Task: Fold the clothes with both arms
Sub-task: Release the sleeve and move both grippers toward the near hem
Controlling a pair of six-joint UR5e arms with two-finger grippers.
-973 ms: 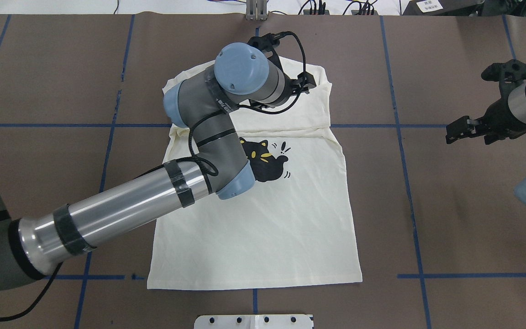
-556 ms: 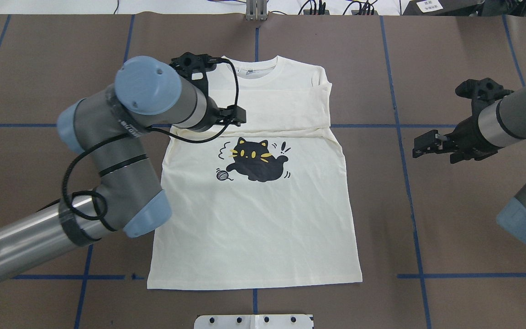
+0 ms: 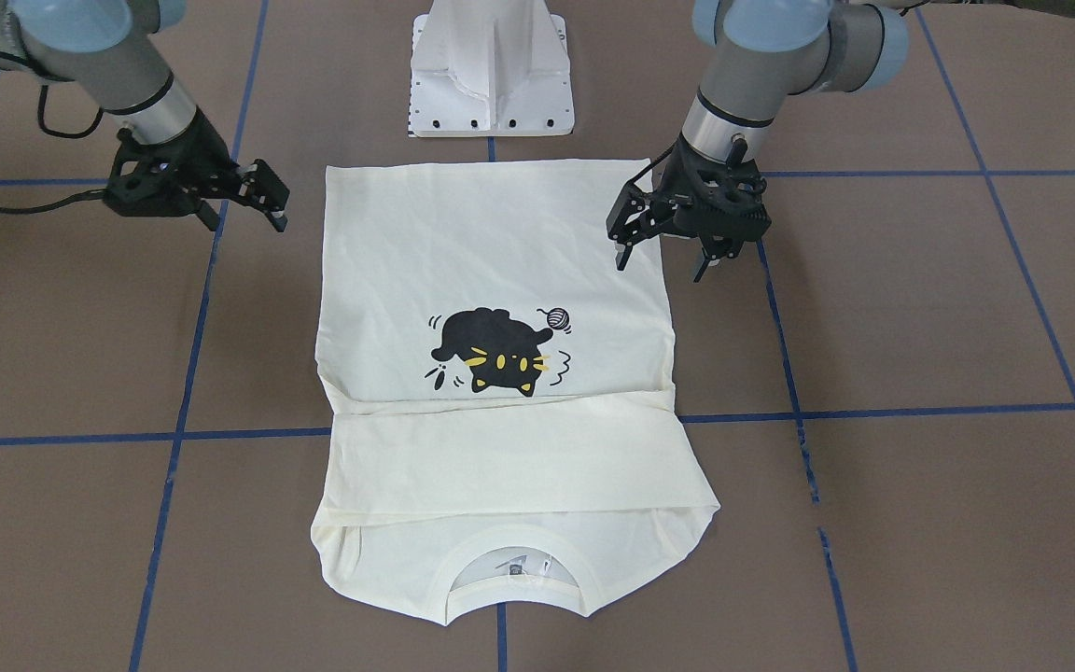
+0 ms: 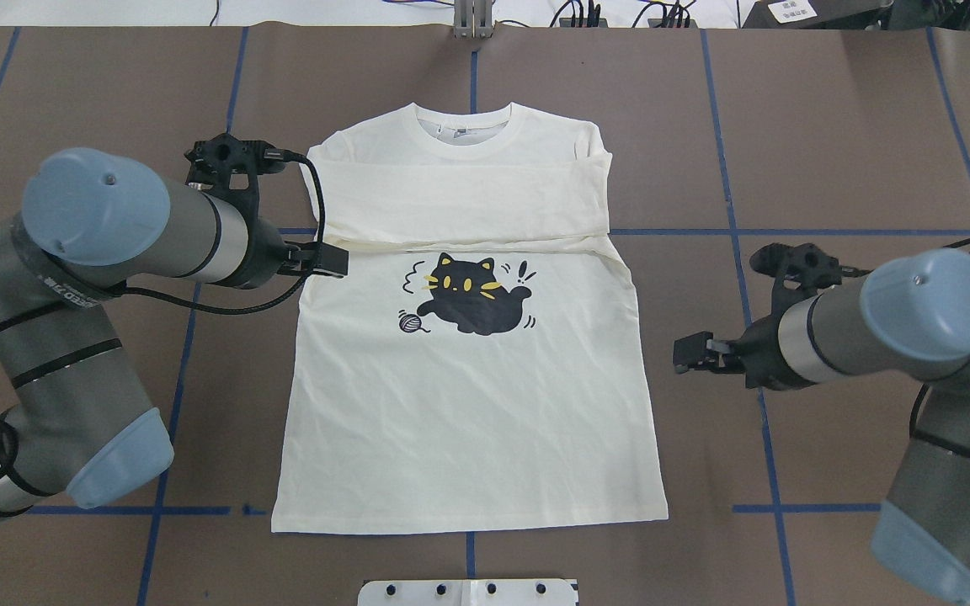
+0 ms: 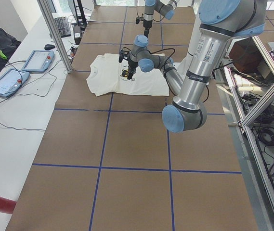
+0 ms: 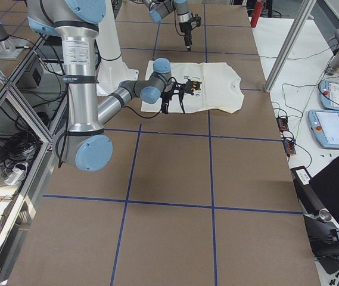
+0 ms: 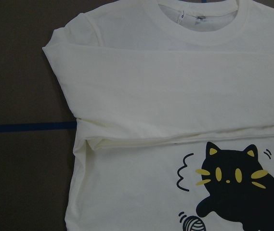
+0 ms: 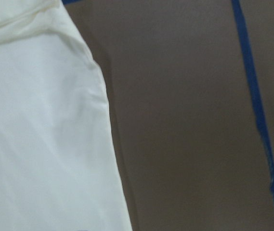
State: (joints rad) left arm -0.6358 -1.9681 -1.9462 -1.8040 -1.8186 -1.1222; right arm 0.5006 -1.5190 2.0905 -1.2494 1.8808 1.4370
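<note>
Here, shirt (image 4: 468,421) lay flat on bench (image 4: 830,126), sleeves (image 4: 460,198) folded across chest. Left fingers (image 3: 624,245) spread over shirt's edge; right fingers (image 3: 267,187) spread, empty, near shirt.

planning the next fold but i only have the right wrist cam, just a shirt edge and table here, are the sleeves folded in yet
Observer: Yes. The sleeves of the cream-white long-sleeved T-shirt lie folded across its chest, just above the black cat print.
Operator: ok and where's the left gripper
Observer: The black two-finger left gripper is open and empty, above the shirt's left side edge.
</note>
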